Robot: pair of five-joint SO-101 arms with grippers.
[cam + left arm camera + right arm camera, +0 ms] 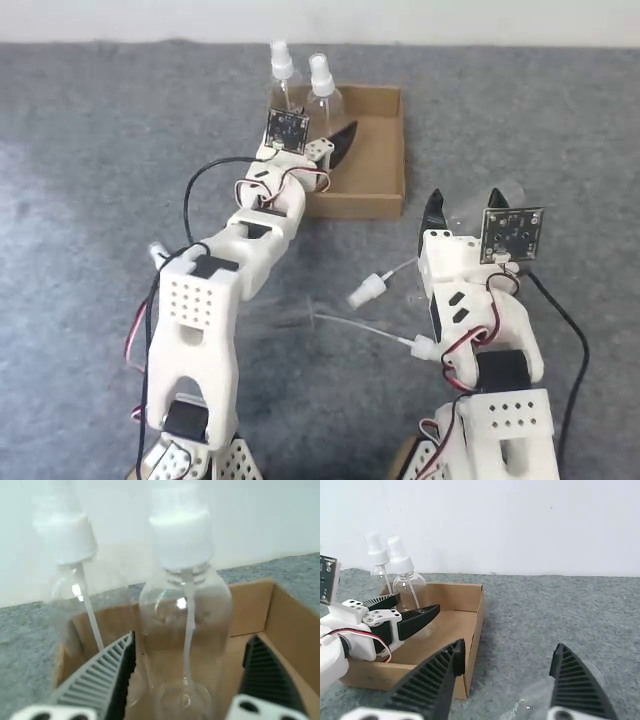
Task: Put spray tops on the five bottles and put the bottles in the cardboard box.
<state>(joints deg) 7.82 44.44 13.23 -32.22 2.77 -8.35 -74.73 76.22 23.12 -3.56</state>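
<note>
Item: five clear spray bottles, to be capped and boxed; two already stand capped in the box.

Desk (90, 200): grey, felt-like surface.

Left gripper (335, 142): reaches into the cardboard box (355, 205) at far centre; its jaws stand apart on either side of the nearer capped bottle (185, 615), with a gap on each side, so not clamped.

Second capped bottle (75, 595): upright just beside the first, in the far left corner of the box.

Loose spray tops: one (366, 291) lies on the desk near the box's near right corner; another (421, 346) lies nearer still, its long dip tube trailing left.

Right gripper (465, 205): right of the box, over the desk; jaws apart, with a clear uncapped bottle (535, 705) low between them; contact cannot be told.

Handling, as judged: bottles are thin clear plastic, empty and light; smooth walls likely slip and dent under a hard squeeze; tall and narrow, so easily tipped, especially against a neighbour. Best hold: across the body below the shoulder. Tops are small and light; grip the white collar, never the thin, flexible tube, which must enter the neck first.
</note>
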